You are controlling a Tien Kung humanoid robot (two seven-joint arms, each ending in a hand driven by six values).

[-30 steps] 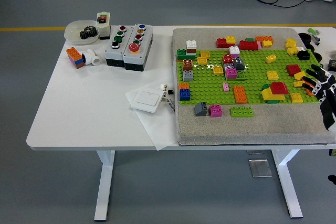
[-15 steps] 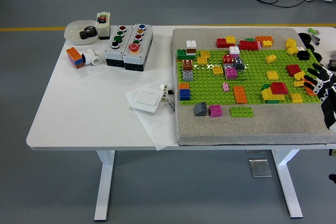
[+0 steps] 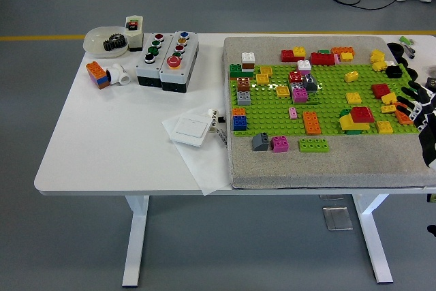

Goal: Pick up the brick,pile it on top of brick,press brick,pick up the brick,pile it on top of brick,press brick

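Sitting at the far left of the white table, a pale bowl is holding a black gear, and beside it two grey button boxes are showing red, green and blue buttons. A small orange and blue brick stack is lying near a white pipe piece. Further along, a white switch plate is resting on a sheet of paper.

Moving right, a grey mat is carrying a green baseplate crowded with bricks: a blue and orange stack at its left edge, an orange brick near the middle, a red roof piece on a yellow block, and loose yellow ones toward the right. On the mat's front strip a grey slope, a pink brick and a flat green brick are lying free.

At the far right edge the right hand is hovering over the baseplate's right end, its black-and-white fingers looking spread and holding nothing, just beside a small yellow brick. No left arm is showing.

These bricks are looking light, hard and smooth, so I am judging that a pinch across two opposite side walls is suiting them best, leaving the studs clear; a grip from the top is likely slipping.
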